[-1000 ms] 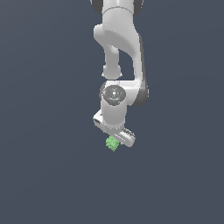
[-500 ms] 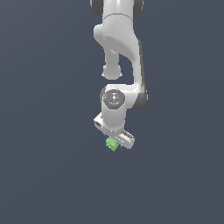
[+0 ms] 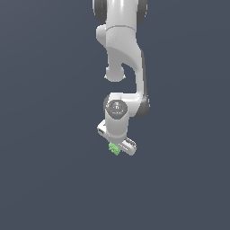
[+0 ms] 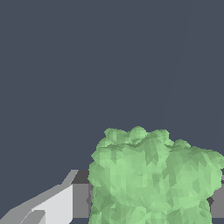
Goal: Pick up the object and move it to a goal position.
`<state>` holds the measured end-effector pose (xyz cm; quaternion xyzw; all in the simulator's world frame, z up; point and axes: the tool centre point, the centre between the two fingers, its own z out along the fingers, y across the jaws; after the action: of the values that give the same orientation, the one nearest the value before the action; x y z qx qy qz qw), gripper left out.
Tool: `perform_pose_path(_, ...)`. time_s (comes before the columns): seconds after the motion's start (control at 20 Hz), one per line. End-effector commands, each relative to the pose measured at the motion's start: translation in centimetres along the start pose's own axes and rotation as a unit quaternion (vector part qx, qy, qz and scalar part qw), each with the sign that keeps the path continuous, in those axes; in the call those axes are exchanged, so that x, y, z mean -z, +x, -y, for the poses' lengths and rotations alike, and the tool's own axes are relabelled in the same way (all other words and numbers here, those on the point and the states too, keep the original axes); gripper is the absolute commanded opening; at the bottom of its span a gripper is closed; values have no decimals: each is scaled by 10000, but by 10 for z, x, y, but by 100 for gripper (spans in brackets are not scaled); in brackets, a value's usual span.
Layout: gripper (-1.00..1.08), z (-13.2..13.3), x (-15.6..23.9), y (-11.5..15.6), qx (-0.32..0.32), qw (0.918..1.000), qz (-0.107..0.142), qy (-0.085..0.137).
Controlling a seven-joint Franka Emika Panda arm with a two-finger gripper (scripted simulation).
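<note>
The object (image 3: 114, 148) is a small light-green, knobbly lump. It rests under the white hand of the arm, near the middle of the exterior view. My gripper (image 3: 115, 149) is open around it, with the hand reaching down from above. In the wrist view the object (image 4: 153, 179) looms large between the two fingers. One grey and white finger (image 4: 65, 203) is at one side of it. Only a sliver of the other finger (image 4: 218, 200) shows past the opposite side. The object's lower part is cut off by the frame edge.
Behind the arm (image 3: 123, 54) and the object there is only a plain dark grey-blue backdrop. No other objects, containers or edges show in either view.
The wrist and hand have sunk slightly over the last second. The green object is not yet gripped and has barely shifted in the exterior view.
</note>
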<state>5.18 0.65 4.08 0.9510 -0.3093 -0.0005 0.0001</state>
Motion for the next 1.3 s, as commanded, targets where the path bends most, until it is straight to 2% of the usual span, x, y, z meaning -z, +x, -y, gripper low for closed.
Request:
perform_pose_path(0.0,-100,0,0,1,-1,10000,-4,3)
perform_pose_path(0.7,-100,0,7,0,1,10000,-5,4)
perform_pose_path(1.0,-100,-4,37,0,-1,10000,-3,5)
perform_pose_path(1.25,-100,-8,80,-1,-1,10000,-3,5)
